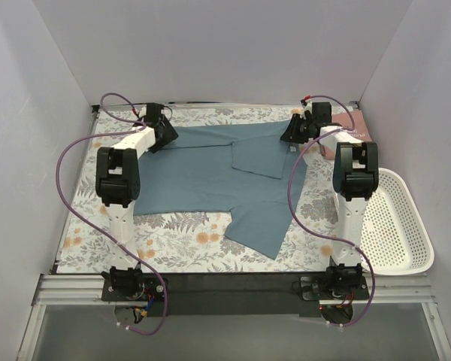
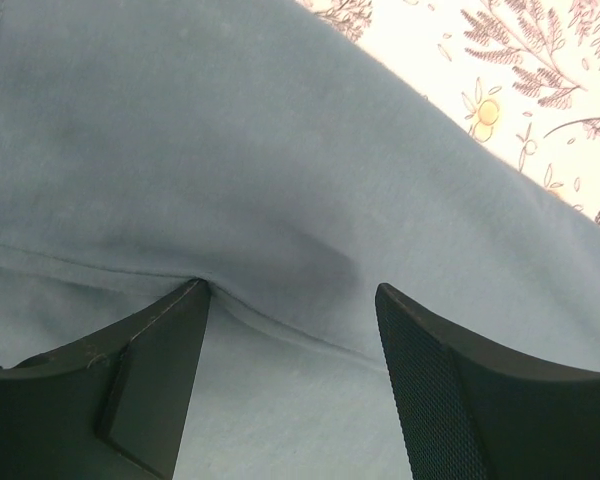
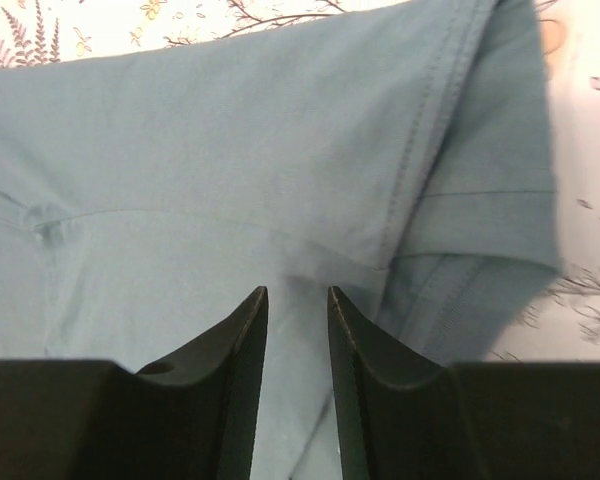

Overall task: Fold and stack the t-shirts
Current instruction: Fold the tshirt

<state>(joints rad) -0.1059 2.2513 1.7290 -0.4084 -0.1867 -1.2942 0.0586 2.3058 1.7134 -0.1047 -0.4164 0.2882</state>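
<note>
The teal-blue t-shirt point(image 1: 203, 177) lies spread on the floral table cloth, with one flap folded over its middle and one part reaching toward the near edge. My left gripper point(image 1: 168, 141) sits low on its far left part; its jaws point(image 2: 292, 290) stand wide open over the cloth point(image 2: 230, 150), the left finger touching a seam ridge. My right gripper point(image 1: 292, 134) is on the far right part; its jaws point(image 3: 298, 292) stand a narrow gap apart with teal cloth point(image 3: 230, 150) between them. The pink book point(image 1: 358, 128) shows partly at the back right behind the right arm.
A white perforated basket point(image 1: 406, 226) stands at the right edge beside the right arm. The floral table cloth point(image 1: 180, 248) shows in front of the shirt. White walls enclose the left, back and right sides. Purple cables loop along both arms.
</note>
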